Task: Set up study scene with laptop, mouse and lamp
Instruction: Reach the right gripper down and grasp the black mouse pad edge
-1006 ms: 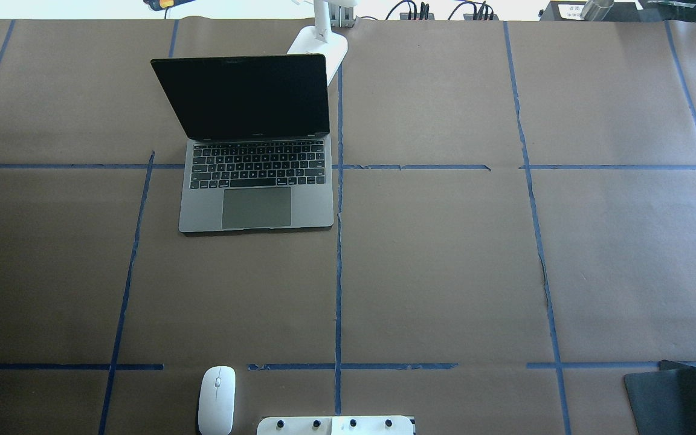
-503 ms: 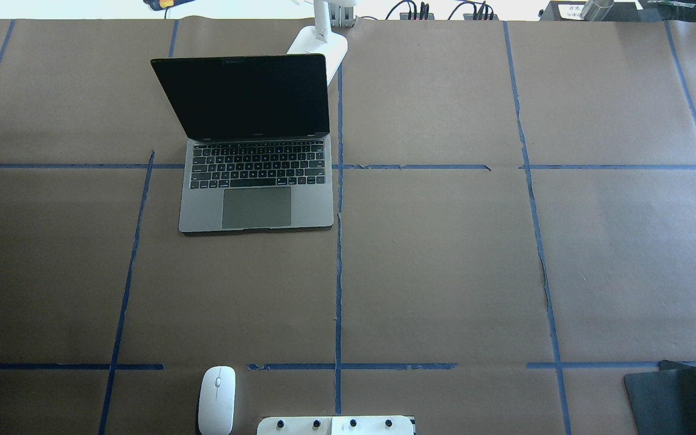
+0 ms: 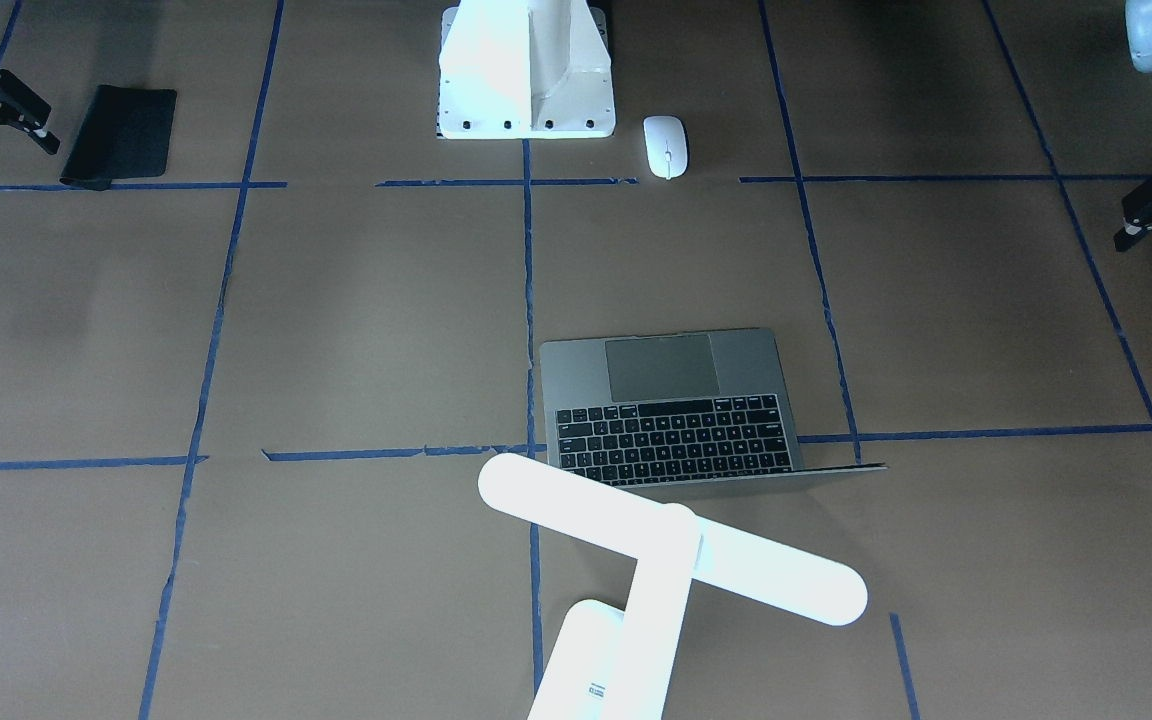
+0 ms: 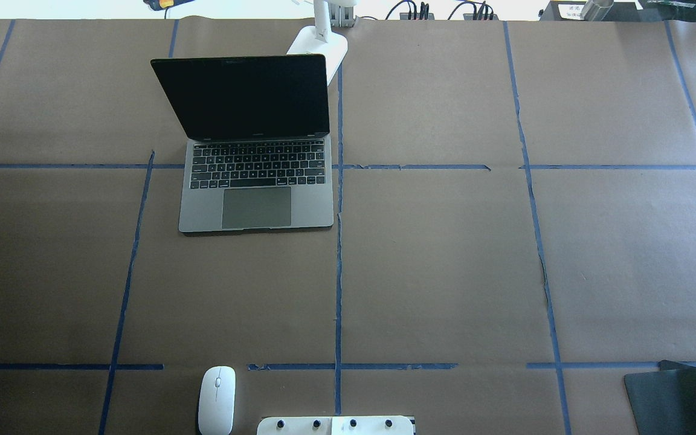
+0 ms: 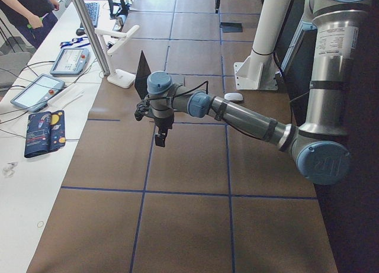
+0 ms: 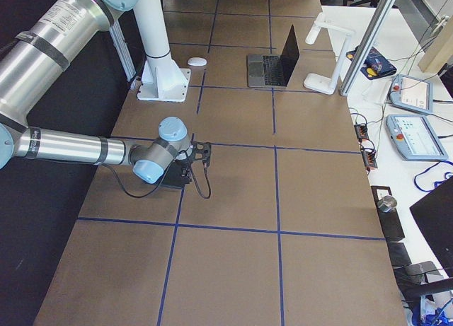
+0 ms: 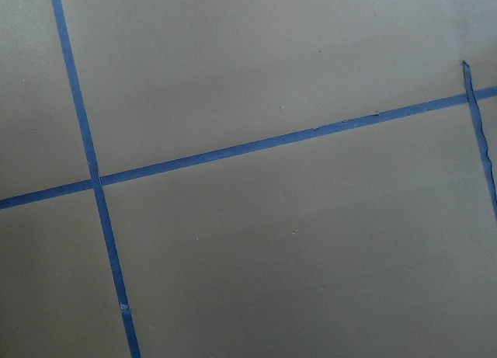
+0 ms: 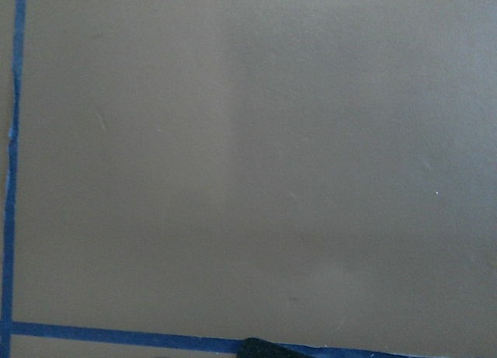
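While both arms hang at the ends of the brown paper table (image 4: pixel 444 272), I judge that the work is perhaps half done. The laptop (image 4: pixel 256 181) stands open on the far part of the table, a little to the robot's left of the middle, with its screen dark. The lamp (image 3: pixel 671 540) stands just behind the screen, and its bar head reaches over the top of the lid, so these 2 of the 3 things seem to be in place already. A flat black pad (image 4: pixel 662 399) lies at the near right corner, well apart from the laptop. The mouse (image 4: pixel 217 400) lies at the near edge, just beside the white pedestal (image 3: pixel 526 90), and it has to come next to the laptop, I think. The right gripper (image 3: pixel 11 148) hovers near the pad with its fingers spread and nothing between them. The left gripper (image 3: pixel 1151 215) is cut by the picture's edge, but its jaws stand open.
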Controlling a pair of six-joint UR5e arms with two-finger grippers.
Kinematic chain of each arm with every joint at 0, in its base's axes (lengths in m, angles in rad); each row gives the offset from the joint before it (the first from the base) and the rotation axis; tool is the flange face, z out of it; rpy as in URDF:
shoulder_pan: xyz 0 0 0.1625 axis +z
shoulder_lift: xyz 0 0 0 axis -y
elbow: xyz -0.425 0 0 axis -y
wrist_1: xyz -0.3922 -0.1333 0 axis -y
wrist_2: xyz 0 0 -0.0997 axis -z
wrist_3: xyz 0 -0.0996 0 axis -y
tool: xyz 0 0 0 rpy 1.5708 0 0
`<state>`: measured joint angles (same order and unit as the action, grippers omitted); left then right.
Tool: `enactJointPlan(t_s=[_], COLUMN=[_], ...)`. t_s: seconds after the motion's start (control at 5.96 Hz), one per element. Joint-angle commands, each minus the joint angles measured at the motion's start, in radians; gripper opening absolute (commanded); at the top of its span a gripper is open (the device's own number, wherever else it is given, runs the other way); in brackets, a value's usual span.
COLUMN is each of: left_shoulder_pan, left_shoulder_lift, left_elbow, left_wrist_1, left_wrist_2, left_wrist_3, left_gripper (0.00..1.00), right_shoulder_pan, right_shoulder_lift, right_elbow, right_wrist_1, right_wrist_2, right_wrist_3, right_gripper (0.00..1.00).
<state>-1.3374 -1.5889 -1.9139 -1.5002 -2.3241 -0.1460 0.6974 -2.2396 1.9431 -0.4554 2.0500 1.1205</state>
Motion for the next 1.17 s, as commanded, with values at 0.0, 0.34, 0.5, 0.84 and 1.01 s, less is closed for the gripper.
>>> enactJointPlan(t_s=[0.0, 0.34, 0.5, 0.84, 1.01], left_shoulder_pan=[0.000, 0.000, 0.000, 0.000, 0.000], left_shoulder_lift=[0.004, 0.004, 0.004, 0.004, 0.004], left_elbow=[-0.004, -0.004, -0.004, -0.004, -0.005], left_wrist_1=[0.000, 0.000, 0.000, 0.000, 0.000], left_wrist_2=[0.000, 0.000, -0.001, 0.000, -0.001], left_wrist_3=[-0.003, -0.003, -0.001, -0.001, -0.001], left_gripper=[1.00, 1.00, 1.00, 1.00, 1.00], right_shoulder_pan=[-0.195, -0.392, -0.404, -0.443, -0.463], right_shoulder_lift=[-0.011, -0.032, -0.038, -0.037, -0.035], right_elbow=[-0.079, -0.087, -0.101, -0.110, -0.112], right_wrist_1=[0.133, 0.132, 0.132, 0.132, 0.132], right_wrist_2=[-0.145, -0.295, -0.295, -0.295, -0.297], right_wrist_3=[0.163, 0.252, 0.252, 0.265, 0.266], right_gripper=[0.97, 0.96, 0.91, 0.87, 0.84])
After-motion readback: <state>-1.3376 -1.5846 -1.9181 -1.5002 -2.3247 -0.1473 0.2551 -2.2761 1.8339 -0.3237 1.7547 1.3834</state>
